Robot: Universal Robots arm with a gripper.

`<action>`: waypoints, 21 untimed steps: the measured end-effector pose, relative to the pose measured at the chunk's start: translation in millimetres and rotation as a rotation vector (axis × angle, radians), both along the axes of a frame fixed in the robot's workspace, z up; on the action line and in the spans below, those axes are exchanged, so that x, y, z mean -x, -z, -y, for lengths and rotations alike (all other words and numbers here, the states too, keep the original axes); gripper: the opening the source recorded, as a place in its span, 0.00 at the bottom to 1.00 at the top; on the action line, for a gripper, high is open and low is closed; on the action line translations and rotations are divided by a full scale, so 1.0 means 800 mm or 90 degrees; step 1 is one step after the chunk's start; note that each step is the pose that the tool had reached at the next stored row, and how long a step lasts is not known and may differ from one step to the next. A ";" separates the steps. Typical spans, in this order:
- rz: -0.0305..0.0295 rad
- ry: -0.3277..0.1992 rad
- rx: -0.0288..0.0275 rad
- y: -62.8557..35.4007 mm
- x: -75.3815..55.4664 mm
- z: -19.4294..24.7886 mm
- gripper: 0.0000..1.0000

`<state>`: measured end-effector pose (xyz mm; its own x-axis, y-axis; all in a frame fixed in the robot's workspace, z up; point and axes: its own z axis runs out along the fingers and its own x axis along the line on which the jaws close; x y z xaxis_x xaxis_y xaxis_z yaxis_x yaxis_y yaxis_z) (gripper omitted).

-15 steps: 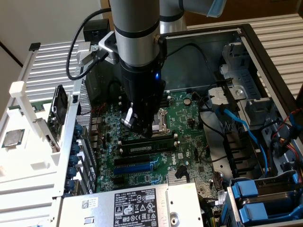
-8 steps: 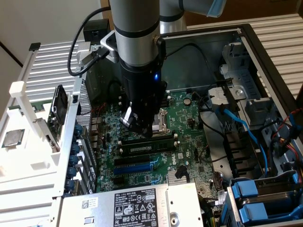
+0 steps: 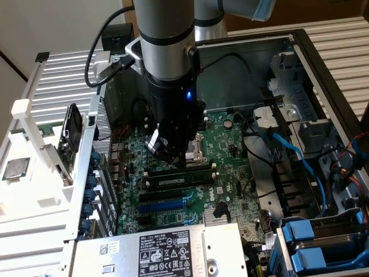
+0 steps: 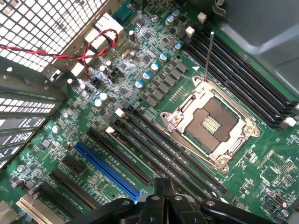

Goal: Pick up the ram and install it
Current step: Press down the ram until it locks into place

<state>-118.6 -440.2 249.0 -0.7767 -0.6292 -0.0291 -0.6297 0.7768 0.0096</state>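
The ram (image 3: 179, 180), a long dark stick with a small pale label, lies along one of the black memory slots (image 3: 176, 171) in front of the processor socket and looks seated there. My gripper (image 3: 173, 157) hangs just above and slightly behind it, apart from it. In the wrist view the gripper (image 4: 160, 185) has its fingers together with nothing between them, over the row of memory slots (image 4: 163, 149). From that view I cannot tell which slot holds the stick.
The open processor socket (image 4: 212, 123) has its lever rod (image 4: 209, 56) standing up. A blue expansion slot (image 4: 107, 170) lies beside the memory slots. Case walls, blue cables (image 3: 288, 150), drive caddies (image 3: 311, 242) and the power supply (image 3: 167, 251) ring the board. A silver processor chip (image 3: 14, 168) sits outside the case.
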 end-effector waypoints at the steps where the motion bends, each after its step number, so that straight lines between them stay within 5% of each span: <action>1: 0.0000 0.017 0.0016 0.000 0.000 0.0000 0.11; 21: -0.0012 0.133 0.0149 0.000 -0.004 0.0000 0.11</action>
